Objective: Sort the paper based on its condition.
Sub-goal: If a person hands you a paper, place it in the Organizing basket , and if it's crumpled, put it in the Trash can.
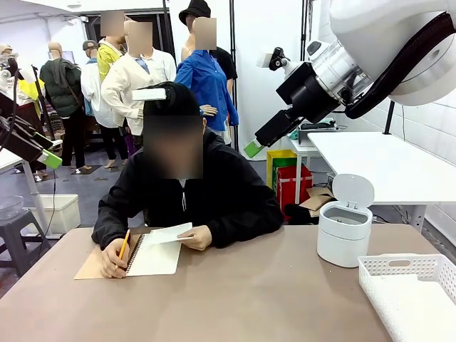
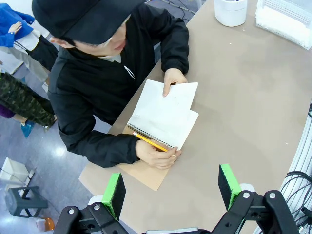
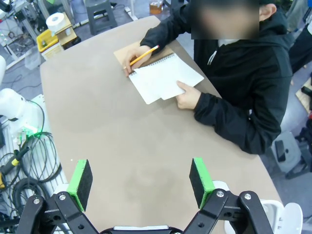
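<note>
- Brown-grey table (image 1: 271, 292) spanning the front view from near edge to far edge; mostly bare in the middle.
- Person in a black jacket (image 1: 214, 192) and black cap seated at the far side, leaning over the work; one hand (image 1: 114, 260) gripping a yellow pencil (image 1: 124, 246), the other hand (image 1: 198, 237) resting on a raised page.
- White right arm (image 1: 399, 50) reaching in from the upper right of the front view, held high above the table; right gripper (image 3: 141, 183) spread wide with nothing between the green pads (image 3: 201, 181), well apart from the notebook.
- Left gripper (image 2: 173, 187) likewise spread wide and holding nothing, hovering above the table edge near the person's pencil hand; both green pads (image 1: 50, 159) visible at the left edge of the front view.
- White slotted basket (image 1: 410, 292) at the near right corner of the table.
- White round bin (image 1: 344, 231) with its lid tipped up, on the right side of the table, just beyond the basket.
- Spiral-bound notebook (image 2: 163, 122) open in front of the person, brown cover (image 2: 146, 174) folded out underneath on the pencil side.
- The paper (image 1: 169, 233): a smooth white sheet lifted at an angle over the notebook, pinned at its edge by the person's free hand; impossible to tell whether loose or attached to the spiral.
</note>
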`<state>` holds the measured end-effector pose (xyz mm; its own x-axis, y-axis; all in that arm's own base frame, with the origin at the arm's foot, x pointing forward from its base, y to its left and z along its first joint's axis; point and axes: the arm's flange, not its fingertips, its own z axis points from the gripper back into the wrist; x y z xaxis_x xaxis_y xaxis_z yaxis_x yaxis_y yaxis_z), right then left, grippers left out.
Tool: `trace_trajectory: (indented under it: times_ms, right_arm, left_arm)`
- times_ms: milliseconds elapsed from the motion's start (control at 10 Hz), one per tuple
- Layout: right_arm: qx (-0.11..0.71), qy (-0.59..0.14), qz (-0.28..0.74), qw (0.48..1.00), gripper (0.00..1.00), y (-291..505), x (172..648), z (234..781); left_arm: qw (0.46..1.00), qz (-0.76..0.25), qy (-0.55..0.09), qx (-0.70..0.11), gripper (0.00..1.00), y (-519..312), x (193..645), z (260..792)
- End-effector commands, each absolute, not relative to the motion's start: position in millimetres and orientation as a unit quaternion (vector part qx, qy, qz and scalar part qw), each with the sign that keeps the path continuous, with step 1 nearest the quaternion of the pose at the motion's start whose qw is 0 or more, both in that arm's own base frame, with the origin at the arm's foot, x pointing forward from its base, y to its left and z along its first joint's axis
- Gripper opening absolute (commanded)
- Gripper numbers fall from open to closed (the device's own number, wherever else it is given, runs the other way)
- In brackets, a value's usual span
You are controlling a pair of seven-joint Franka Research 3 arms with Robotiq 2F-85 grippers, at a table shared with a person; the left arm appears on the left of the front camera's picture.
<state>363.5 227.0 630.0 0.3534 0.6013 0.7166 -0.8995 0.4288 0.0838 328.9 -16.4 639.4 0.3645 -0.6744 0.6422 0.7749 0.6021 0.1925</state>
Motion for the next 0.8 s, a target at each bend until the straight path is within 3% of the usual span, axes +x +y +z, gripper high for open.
trace_trajectory:
  times_ms: [0, 700]
  right_arm:
    - [0.236, -0.308, 0.480, 0.787, 1.00, 227.0, 363.3, 628.8]
    - [0.236, -0.308, 0.480, 0.787, 1.00, 227.0, 363.3, 628.8]
  left_arm:
    - [0.822, -0.440, -0.354, -0.077, 1.00, -14.6, 329.3, 639.5]
    - [0.822, -0.440, -0.354, -0.077, 1.00, -14.6, 329.3, 639.5]
